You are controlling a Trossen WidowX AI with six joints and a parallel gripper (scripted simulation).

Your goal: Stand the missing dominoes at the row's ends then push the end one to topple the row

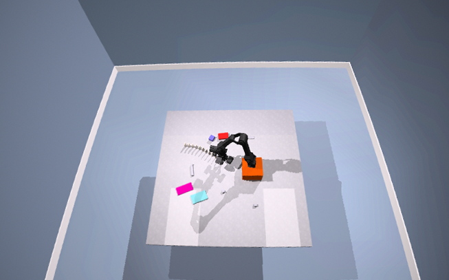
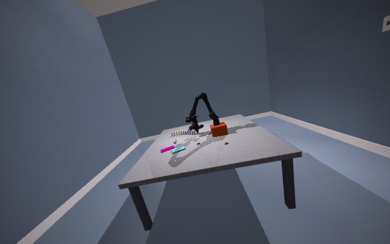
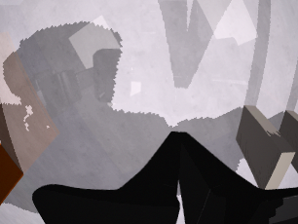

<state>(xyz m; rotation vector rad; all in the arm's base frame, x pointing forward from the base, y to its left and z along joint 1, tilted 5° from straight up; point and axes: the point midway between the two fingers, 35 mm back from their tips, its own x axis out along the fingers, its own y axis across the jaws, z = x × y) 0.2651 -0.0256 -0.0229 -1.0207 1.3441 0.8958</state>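
A curved row of several cream dominoes [image 1: 198,147] [image 2: 181,132] stands upright on the table, left of the arm. My gripper [image 1: 224,161] [image 2: 197,131] [image 3: 177,138] is shut and empty, with its tips low beside the right end of the row. In the wrist view the end domino [image 3: 271,151] stands upright, right of the fingertips, with a gap between them. Part of another domino [image 3: 292,128] shows at the right edge. The arm partly hides the row's right end in the top view.
A purple block [image 1: 212,137] and a red block [image 1: 223,135] lie behind the row. In front are a whitish bar [image 1: 192,169] [image 2: 175,141], a magenta slab [image 1: 184,189] [image 2: 167,148], a cyan slab [image 1: 199,197] [image 2: 178,149] and two small grey pieces. The orange base [image 1: 252,169] [image 2: 219,130] is right.
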